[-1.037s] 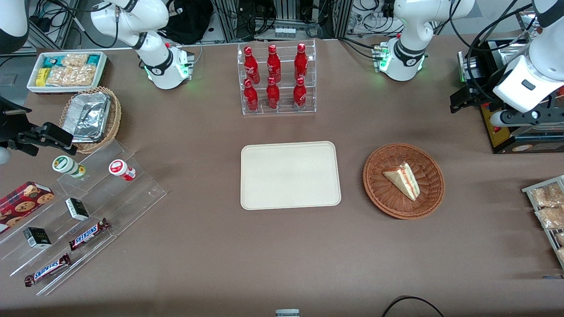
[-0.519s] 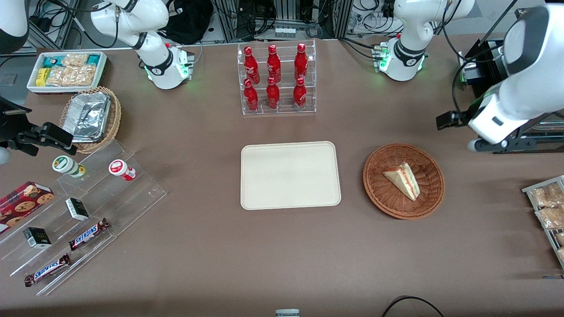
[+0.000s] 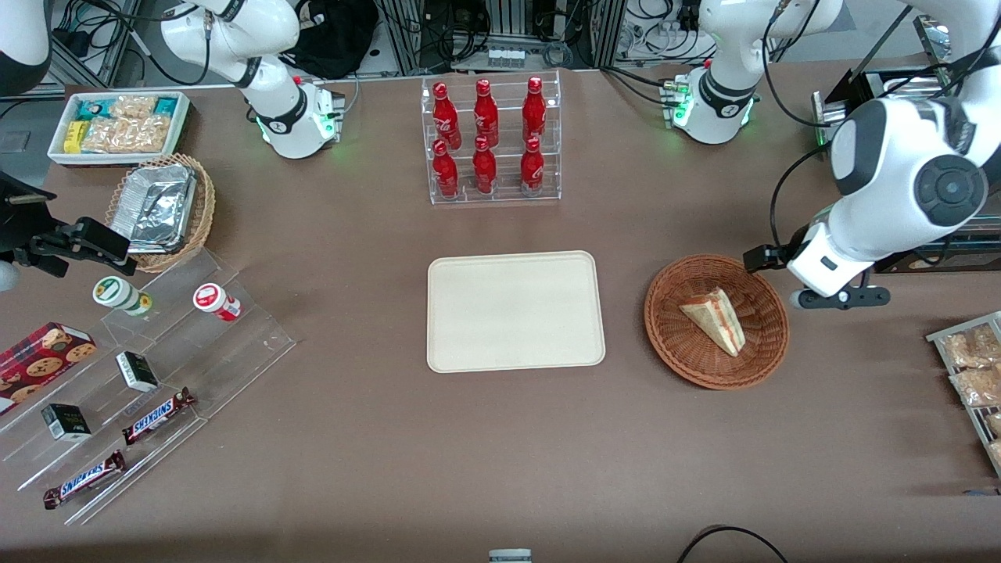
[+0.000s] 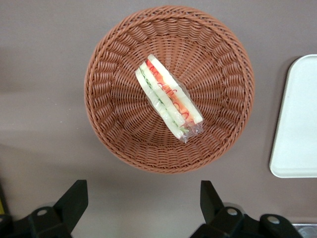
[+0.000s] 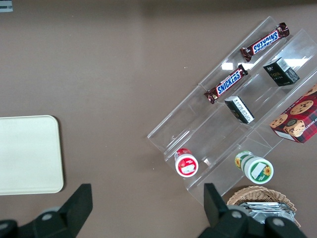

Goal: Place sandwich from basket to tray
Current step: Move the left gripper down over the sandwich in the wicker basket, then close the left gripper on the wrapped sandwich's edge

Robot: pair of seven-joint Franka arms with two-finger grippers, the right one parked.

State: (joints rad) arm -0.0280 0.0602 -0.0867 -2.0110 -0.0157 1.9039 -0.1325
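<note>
The sandwich [image 3: 715, 319] [image 4: 168, 101], a pale wedge with red and green layers in clear wrap, lies in the round reddish-brown wicker basket [image 3: 665, 344] [image 4: 109, 124]. The empty cream tray [image 3: 516, 311] [image 4: 297, 124] lies flat beside the basket, toward the parked arm's end. My gripper [image 4: 143, 198] hangs well above the table just outside the basket's rim, toward the working arm's end. Its fingers [image 4: 74, 198] are open and spread wide with only bare table between them. In the front view the white arm [image 3: 876, 211] covers most of the hand.
An acrylic rack of red bottles [image 3: 491, 141] stands farther from the front camera than the tray. A black box [image 3: 899, 234] and a rack of snack packets [image 3: 974, 367] sit at the working arm's end. A stepped acrylic display [image 3: 141, 375] and a foil-tray basket [image 3: 160, 207] sit at the parked arm's end.
The left arm has swung from the table's end toward the basket and nearer the front camera. Its wrist now hangs at the basket's rim. Sandwich, basket and tray have not moved.
</note>
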